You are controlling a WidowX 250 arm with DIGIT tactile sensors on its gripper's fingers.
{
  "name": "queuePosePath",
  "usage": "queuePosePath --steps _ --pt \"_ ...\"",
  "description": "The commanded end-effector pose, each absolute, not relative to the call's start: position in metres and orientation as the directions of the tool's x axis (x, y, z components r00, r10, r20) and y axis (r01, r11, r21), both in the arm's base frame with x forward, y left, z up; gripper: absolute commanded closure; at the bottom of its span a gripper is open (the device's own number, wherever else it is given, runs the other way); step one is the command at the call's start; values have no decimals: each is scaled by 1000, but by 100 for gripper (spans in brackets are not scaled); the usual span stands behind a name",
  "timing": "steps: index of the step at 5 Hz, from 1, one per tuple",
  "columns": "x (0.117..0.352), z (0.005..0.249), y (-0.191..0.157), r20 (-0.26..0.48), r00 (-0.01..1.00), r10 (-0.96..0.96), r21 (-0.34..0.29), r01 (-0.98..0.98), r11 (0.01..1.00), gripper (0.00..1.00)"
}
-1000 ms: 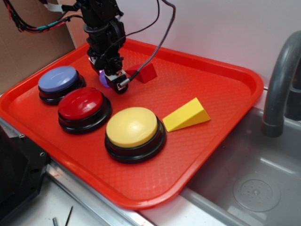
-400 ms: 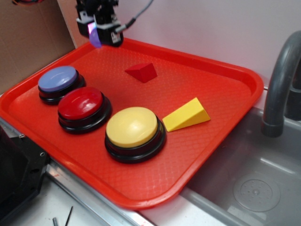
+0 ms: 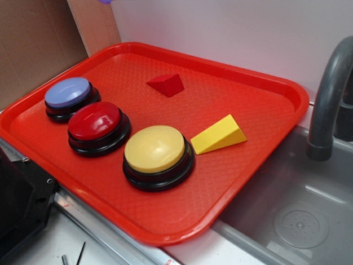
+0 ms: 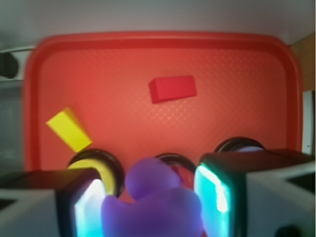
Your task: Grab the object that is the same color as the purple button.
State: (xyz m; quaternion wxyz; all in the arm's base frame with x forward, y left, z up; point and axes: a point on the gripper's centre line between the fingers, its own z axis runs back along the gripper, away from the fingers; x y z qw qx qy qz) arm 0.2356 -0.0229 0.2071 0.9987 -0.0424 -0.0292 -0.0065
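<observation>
In the wrist view my gripper (image 4: 148, 210) is shut on the object (image 4: 152, 183), a small rounded lavender-purple blob held between the two fingers (image 4: 219, 197), high above the red tray (image 4: 123, 59). The purple button (image 3: 67, 92), with its lavender-blue dome on a black base, sits at the tray's left; in the wrist view only its rim (image 4: 242, 146) peeks over the right finger. In the exterior view the arm is out of frame, and only a purple sliver (image 3: 105, 1) shows at the top edge.
A red button (image 3: 97, 124) and a yellow button (image 3: 157, 152) stand in a row beside the purple one. A red wedge (image 3: 166, 84) and a yellow wedge (image 3: 219, 134) lie on the tray (image 3: 265, 110). A sink (image 3: 298, 221) and grey faucet (image 3: 328, 94) are at the right.
The gripper has risen from the tray near the red wedge, carrying the purple object, and has left the exterior view through the top. Nothing else on the tray moved.
</observation>
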Motion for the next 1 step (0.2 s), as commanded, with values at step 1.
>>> queuePosePath --steps 1 --pt "229 226 -39 128 990 -52 -63 60 996 100"
